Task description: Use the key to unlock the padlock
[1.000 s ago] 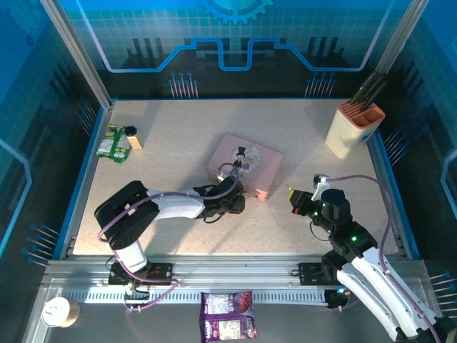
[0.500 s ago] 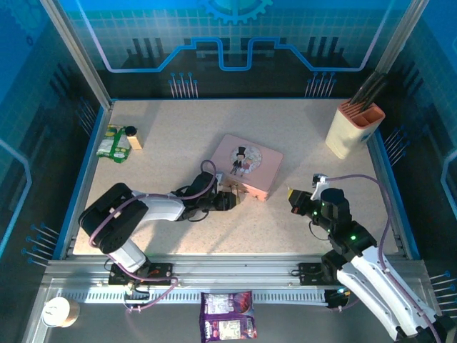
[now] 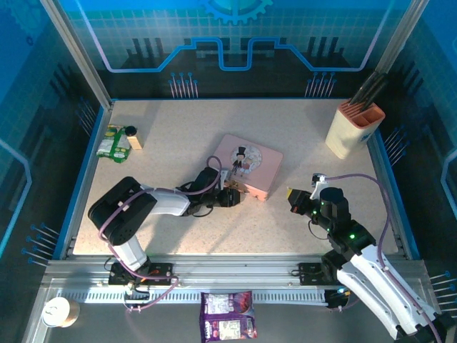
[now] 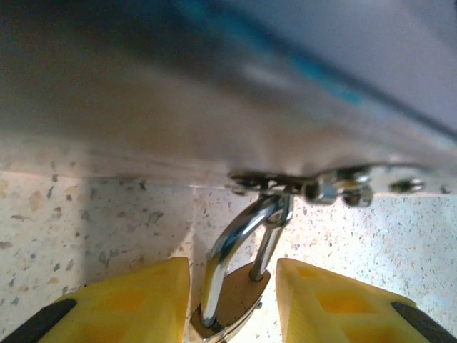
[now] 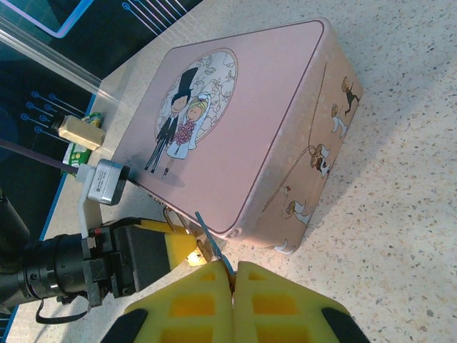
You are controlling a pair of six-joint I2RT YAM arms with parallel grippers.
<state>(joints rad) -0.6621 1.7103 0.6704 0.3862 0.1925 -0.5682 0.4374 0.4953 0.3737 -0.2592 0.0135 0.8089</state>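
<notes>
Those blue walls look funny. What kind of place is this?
Probably a robot test booth: left arm and right arm bolted to a metal rail, a speckled table walled by blue panels.

The top camera is looking down from behind the arms (image 3: 168, 204). Both wrist cameras are facing the pink box (image 5: 243, 121) ahead of their fingers (image 4: 136, 300), the left one far closer.
</notes>
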